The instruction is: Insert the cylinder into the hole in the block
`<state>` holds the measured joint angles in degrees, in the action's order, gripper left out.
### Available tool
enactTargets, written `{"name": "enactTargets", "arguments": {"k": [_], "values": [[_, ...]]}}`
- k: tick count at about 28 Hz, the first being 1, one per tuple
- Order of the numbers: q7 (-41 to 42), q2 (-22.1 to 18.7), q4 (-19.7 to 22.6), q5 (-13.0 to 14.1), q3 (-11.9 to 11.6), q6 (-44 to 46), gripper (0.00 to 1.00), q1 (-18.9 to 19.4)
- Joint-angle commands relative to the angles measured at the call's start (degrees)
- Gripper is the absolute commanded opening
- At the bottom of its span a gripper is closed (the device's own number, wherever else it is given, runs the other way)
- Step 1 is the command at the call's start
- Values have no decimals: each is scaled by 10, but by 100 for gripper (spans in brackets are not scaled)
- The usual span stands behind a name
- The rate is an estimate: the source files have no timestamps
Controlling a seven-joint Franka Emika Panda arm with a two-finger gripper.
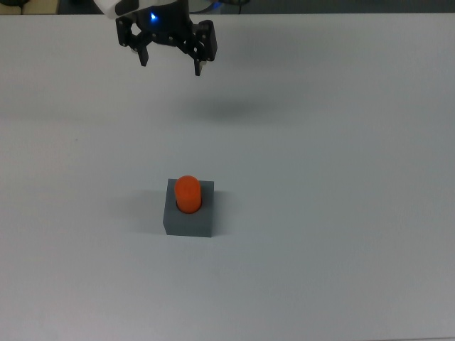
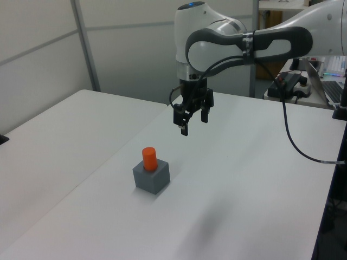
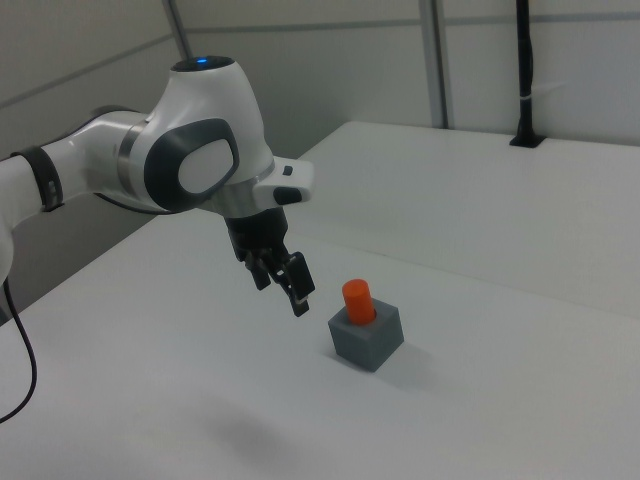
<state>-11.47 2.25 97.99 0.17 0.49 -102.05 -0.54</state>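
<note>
Cylinder (image 1: 188, 194) stands upright in the block (image 1: 189, 217) on the white surface (image 1: 341, 213), well apart from the raised tool (image 1: 171, 62), fingers spread and empty, toward the top view's upper edge.

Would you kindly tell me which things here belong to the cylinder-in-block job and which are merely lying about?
Job:
cylinder, standing in the block's hole
block
tool, open, raised, away from both

Lying about:
laptop and cables on the side desk
table, only the support
</note>
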Motion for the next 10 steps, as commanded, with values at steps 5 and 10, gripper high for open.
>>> {"name": "enactTargets", "arguments": {"k": [5, 10], "values": [[43, -13, 16, -11, 10, -9, 100, -10], [65, -11, 16, -11, 9, -10, 100, -10]]}}
